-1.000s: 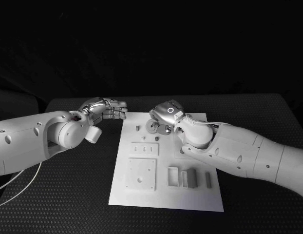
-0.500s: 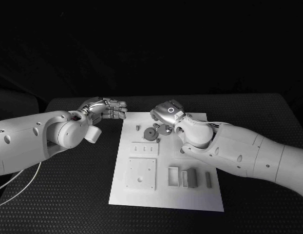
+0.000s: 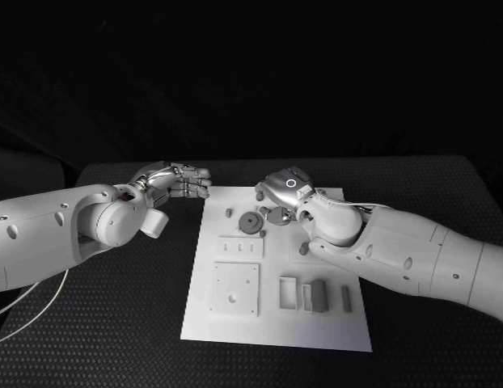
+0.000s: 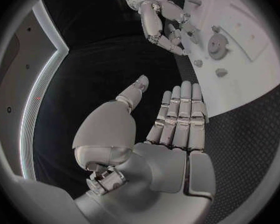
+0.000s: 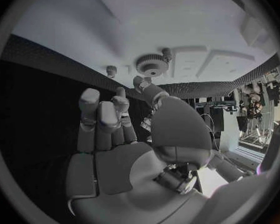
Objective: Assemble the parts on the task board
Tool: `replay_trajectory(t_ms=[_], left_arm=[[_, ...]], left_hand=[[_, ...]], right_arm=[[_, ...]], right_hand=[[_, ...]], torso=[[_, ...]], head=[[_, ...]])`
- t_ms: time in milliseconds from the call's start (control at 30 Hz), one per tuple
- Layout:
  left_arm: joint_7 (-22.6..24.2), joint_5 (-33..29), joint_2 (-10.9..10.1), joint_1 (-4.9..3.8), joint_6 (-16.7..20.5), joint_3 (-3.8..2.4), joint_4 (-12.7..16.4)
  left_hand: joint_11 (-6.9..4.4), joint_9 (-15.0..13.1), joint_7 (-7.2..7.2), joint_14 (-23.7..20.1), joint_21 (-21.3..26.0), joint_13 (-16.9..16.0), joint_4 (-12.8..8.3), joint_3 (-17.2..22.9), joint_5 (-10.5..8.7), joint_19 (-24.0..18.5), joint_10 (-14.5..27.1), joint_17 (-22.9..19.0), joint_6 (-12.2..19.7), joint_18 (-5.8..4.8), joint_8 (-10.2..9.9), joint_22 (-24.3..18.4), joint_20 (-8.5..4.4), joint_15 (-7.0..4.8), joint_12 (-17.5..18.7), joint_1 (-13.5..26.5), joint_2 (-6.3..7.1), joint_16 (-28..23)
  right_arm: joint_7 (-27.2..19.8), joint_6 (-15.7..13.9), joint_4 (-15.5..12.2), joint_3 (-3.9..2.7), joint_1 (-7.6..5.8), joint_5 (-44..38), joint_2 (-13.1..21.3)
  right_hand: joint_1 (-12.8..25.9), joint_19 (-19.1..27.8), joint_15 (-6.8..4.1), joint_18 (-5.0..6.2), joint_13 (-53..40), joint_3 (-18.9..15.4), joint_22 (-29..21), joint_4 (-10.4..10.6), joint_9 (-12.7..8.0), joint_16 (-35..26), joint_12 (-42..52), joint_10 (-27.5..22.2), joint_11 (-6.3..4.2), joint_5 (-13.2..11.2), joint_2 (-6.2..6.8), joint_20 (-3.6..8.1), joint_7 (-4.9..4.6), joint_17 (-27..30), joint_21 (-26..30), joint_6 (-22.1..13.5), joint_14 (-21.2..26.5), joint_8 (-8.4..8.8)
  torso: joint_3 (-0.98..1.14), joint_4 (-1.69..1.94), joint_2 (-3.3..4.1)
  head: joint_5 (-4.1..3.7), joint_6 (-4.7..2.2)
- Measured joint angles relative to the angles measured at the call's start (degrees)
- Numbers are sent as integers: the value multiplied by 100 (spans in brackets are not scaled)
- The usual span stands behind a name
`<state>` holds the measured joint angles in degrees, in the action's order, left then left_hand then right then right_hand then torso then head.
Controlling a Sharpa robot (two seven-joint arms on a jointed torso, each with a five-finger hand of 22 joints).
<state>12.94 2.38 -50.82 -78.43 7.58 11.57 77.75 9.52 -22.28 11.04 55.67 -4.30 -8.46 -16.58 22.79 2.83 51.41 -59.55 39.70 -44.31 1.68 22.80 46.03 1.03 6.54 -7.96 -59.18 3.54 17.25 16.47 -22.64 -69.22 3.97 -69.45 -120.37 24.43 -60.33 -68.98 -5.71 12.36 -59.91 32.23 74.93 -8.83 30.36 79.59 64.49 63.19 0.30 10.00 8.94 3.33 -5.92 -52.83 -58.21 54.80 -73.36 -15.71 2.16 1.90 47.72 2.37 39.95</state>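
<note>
Lying on the black table [image 3: 112,315], the white board [image 3: 277,319] carries raised blocks near and a grey gear [image 3: 251,223] farther in. Right hand [image 3: 285,191] hovers just beyond the gear, fingers loosely apart, empty. Left hand [image 3: 177,180], off the board's far-left corner, is open-fingered and empty.

White task board [image 3: 277,315] sits bright on the black, finely dotted table [image 3: 112,323], grey gear [image 3: 249,222] and small grey pegs [image 3: 230,213] on the board, and both silver hands, left [image 3: 177,181] and right [image 3: 282,187], gleam on glossy white arms.
</note>
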Motion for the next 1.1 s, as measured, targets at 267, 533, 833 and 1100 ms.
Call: replay_trajectory(t_ms=[267, 533, 833, 1100], left_arm=[[0, 0, -9, -1, 0, 2, 4], [0, 0, -16, -1, 0, 1, 15], [0, 0, -16, -1, 0, 1, 27], [0, 0, -3, -1, 0, 1, 25]], left_hand=[[0, 0, 0, 0, 0, 1, 0, 0, 0, 0, 0, 4, 0, 0, 0, 0, 0, 0, 0, 0, 0, 0], [0, 1, 0, 0, 0, 1, 0, 0, 0, 0, 0, 4, 0, 0, 0, 1, 0, 0, 0, 0, 0, 0], [0, 5, 0, 0, 0, 2, 0, 0, 0, 0, 0, 4, 0, 0, 0, 1, 0, 0, -1, 0, 0, 0], [0, 5, 0, 0, 0, -3, 0, 0, 0, 0, 0, 9, 0, 0, 0, 1, 0, 0, -1, 0, 0, 0]], right_arm=[[-140, 19, -232, 0, 33, 389, 88], [-281, 148, -293, 2, 59, 789, 103], [-353, 296, -143, 2, 74, 980, -43], [-385, 375, 24, 2, 109, 1043, -176]], right_hand=[[80, -5, 22, 0, 15, 75, 0, 271, -33, -6, 0, -4, 4, 0, 326, 4, -38, 0, 0, -35, -21, 109], [244, 10, 114, -2, 15, 46, 0, 573, -122, -6, 30, -144, 144, 0, 605, 34, -46, -28, 22, -260, 32, 328], [233, 40, 135, -11, 5, 10, 0, 630, -148, -6, 52, -189, 188, 0, 638, 45, -76, -43, 42, -331, 53, 363], [232, 41, 152, -17, -1, 26, 0, 646, -150, -6, 69, -207, 206, 0, 639, 43, -96, -48, 42, -352, 70, 363]], torso=[[-1, -3, -1], [0, -5, -1], [4, -10, -1], [-1, 2, -1]], head=[[21, -1], [34, -1], [21, -14], [6, -14]])
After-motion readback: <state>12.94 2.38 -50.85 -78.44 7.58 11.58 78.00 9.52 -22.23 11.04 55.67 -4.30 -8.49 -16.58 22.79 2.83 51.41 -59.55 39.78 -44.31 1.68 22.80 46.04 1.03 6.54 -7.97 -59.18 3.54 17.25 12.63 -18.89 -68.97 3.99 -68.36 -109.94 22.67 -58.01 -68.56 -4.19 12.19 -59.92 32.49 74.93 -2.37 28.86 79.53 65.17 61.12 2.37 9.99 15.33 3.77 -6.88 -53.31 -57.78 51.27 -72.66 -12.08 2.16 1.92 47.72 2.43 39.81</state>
